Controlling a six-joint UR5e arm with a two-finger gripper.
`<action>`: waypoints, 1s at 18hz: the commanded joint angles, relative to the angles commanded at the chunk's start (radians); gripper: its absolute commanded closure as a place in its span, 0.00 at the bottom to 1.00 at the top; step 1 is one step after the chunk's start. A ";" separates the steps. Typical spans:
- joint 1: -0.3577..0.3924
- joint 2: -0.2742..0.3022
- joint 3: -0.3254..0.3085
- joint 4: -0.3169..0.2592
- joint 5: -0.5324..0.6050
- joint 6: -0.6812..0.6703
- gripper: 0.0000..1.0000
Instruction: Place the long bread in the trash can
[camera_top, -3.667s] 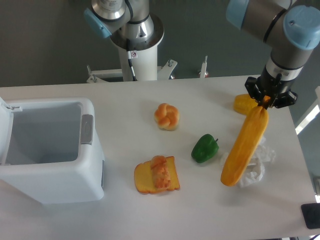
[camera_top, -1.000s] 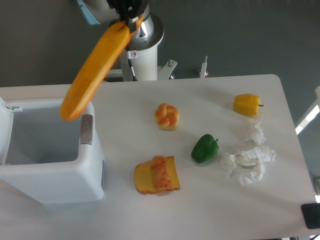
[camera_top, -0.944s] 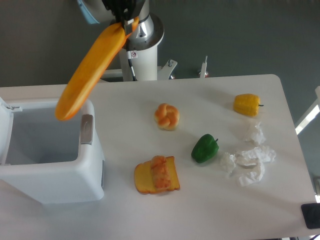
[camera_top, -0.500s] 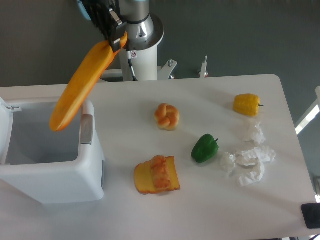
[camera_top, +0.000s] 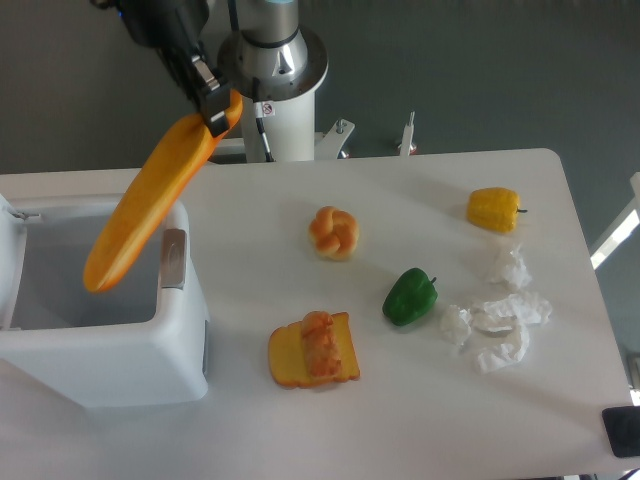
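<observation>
My gripper is shut on the top end of the long bread, a long smooth orange-yellow loaf. The loaf hangs tilted down to the left, with its lower end over the open grey inside of the trash can. The trash can is a large white boxy bin with a grey side latch at the table's left.
A knotted orange bun, a toast slice with topping, a green pepper, a yellow pepper and crumpled white paper lie on the white table. The arm's base stands at the back.
The gripper has carried the long bread from the table's right side to the left. In the last second it moved further left and lower, bringing the loaf's lower end over the bin opening.
</observation>
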 joint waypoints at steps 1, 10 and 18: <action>-0.003 -0.003 0.000 0.011 0.002 -0.002 0.77; -0.028 -0.017 -0.021 0.244 -0.015 -0.232 0.00; -0.038 -0.017 -0.040 0.241 -0.026 -0.233 0.00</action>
